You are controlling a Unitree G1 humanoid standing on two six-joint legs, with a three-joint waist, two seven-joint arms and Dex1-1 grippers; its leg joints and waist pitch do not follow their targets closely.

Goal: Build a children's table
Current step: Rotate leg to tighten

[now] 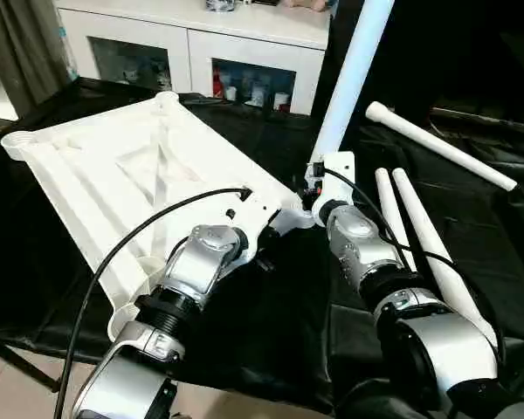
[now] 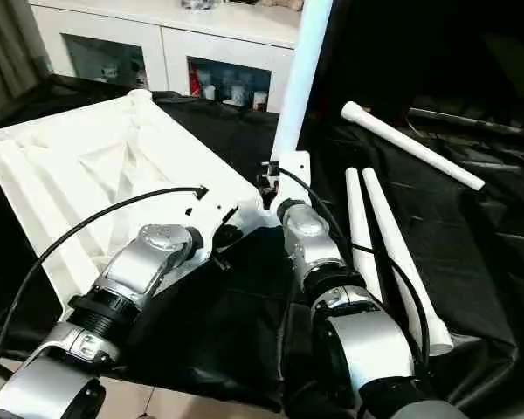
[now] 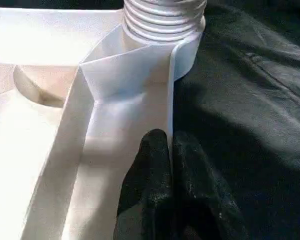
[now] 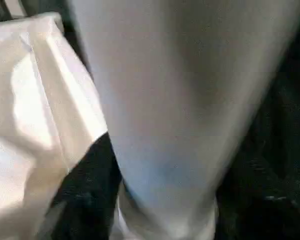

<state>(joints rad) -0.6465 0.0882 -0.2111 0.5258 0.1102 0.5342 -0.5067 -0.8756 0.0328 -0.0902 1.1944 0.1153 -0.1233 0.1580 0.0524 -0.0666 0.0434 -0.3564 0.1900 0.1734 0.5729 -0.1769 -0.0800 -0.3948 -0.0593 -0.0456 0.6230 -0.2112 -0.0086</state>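
The tabletop (image 1: 113,183) lies upside down on the black-draped bench (image 1: 472,218), ribbed underside up. The left gripper (image 3: 171,150) is pinched closed on the raised rim (image 3: 171,90) beside a corner socket. One leg (image 1: 349,78) stands upright in that socket, with the right gripper (image 1: 317,185) at its base; whether its fingers clasp the leg cannot be told. Three more legs (image 1: 437,244) lie loose on the cloth to the right. A white cabinet (image 1: 192,44) stands behind.

No readable txt, labels, brands, nos. or signs anywhere — not on any item or surface in view.
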